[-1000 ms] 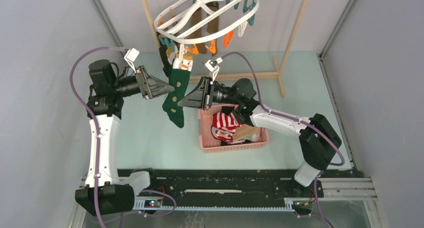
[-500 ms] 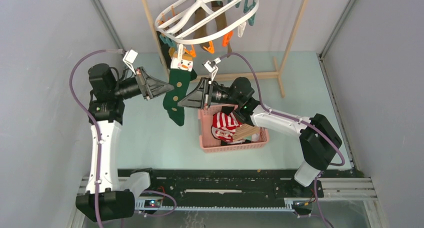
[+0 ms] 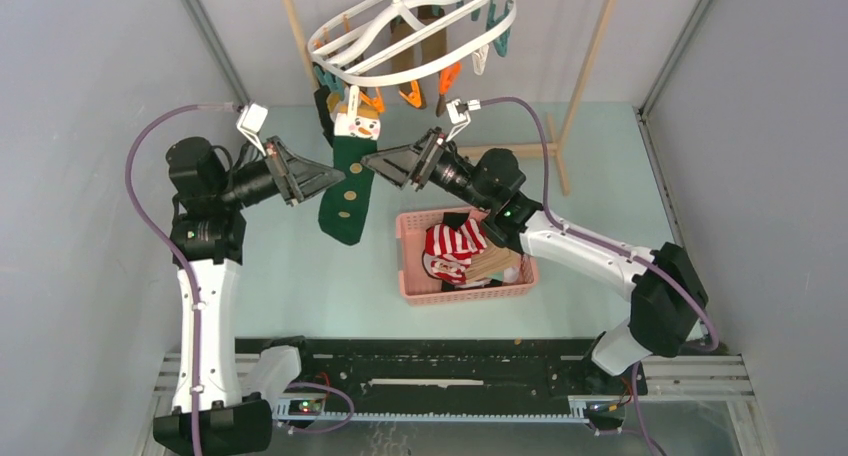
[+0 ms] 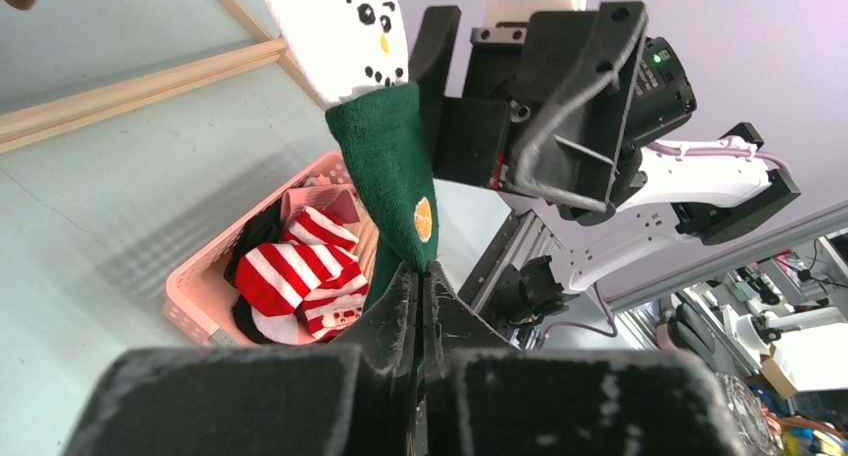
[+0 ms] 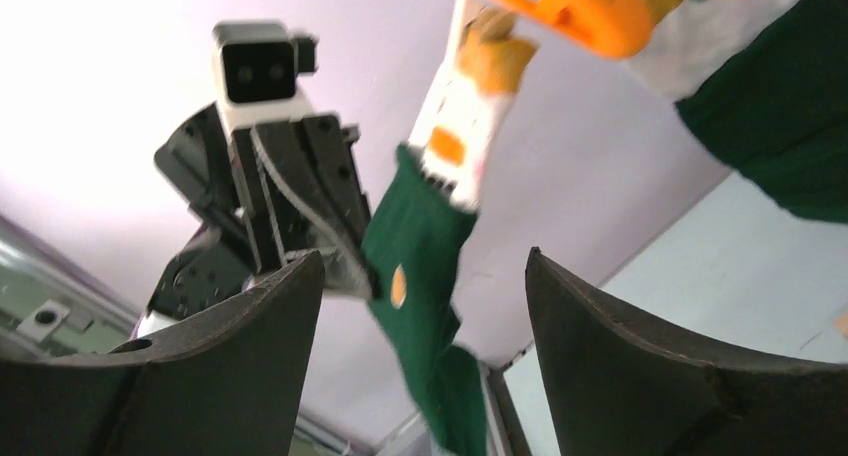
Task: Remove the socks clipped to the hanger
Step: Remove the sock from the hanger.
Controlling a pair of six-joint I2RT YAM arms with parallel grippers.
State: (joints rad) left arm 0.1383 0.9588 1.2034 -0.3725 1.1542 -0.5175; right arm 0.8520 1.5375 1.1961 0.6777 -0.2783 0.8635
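Clamping the dark green fabric sock with the white snowman cuff [image 3: 348,191], the left gripper [image 3: 338,178] has closed fully on its mid-section. The right gripper [image 3: 378,162] has spread its jaws wide and risen toward the white plastic clothespin [image 5: 570,1], which pins the cuff to the white oval plastic hanger [image 3: 322,48]. The sock hangs steadied but clipped; releasing the clothespin is the likely next step.
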